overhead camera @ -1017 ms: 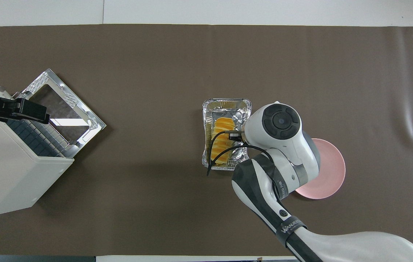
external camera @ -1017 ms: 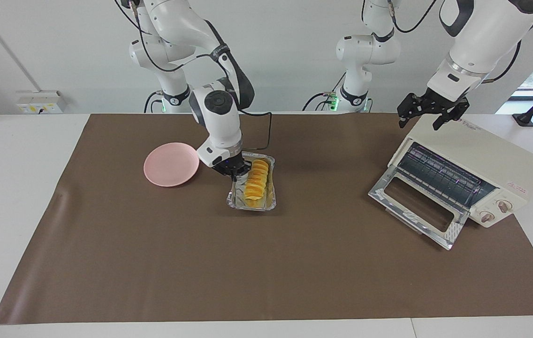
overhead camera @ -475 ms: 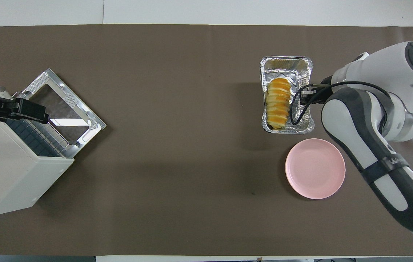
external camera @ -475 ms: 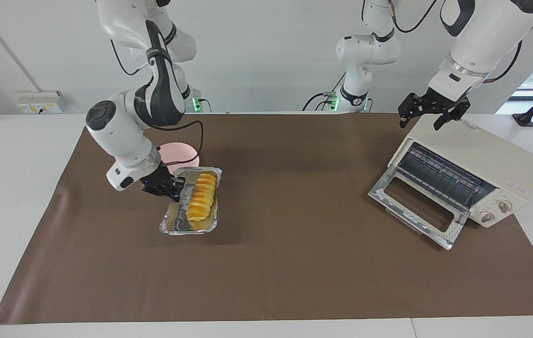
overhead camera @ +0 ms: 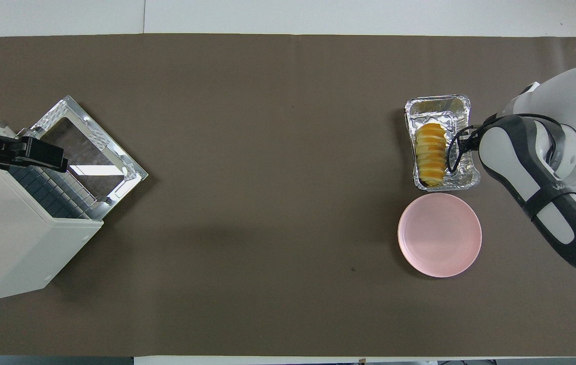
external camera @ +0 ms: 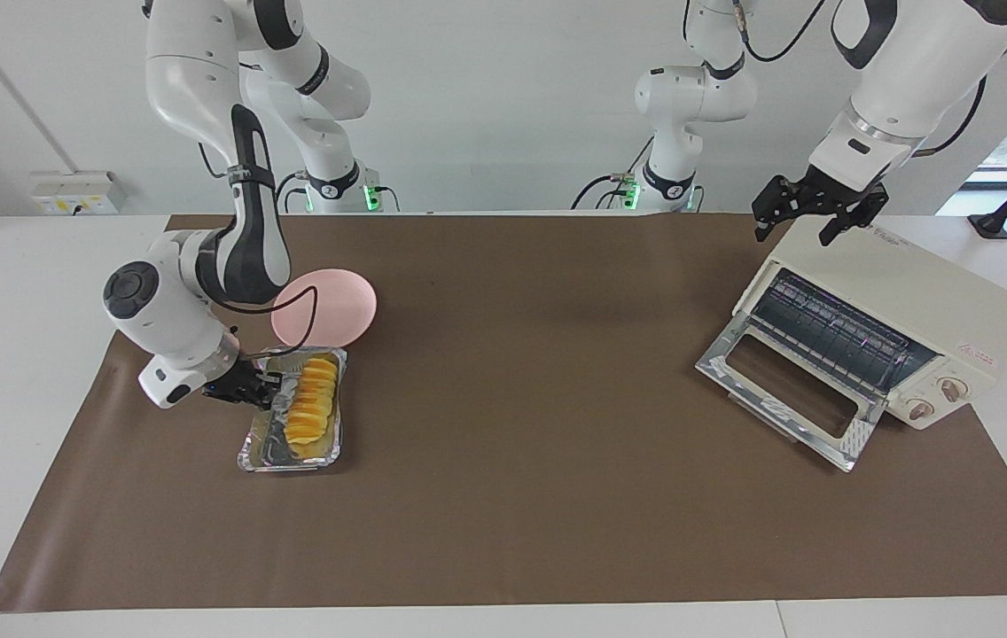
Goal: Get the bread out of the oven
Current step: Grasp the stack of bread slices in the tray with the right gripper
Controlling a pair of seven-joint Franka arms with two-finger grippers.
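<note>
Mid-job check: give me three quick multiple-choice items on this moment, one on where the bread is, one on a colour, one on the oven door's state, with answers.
1. Where is the bread?
A. on the oven rack
B. in the foil tray
C. on the plate

2. What colour is the plate?
A. pink
B. blue
C. green

3. How is the oven door?
A. shut
B. removed
C. folded down open

Answers: 1 B, the loaf lies in the tray, held at its rim by the right claw at the right arm's end. 2 A, the plate beside the tray is pink. 3 C, the glass door hangs open and the rack shows bare; the left claw waits over the oven's top.
</note>
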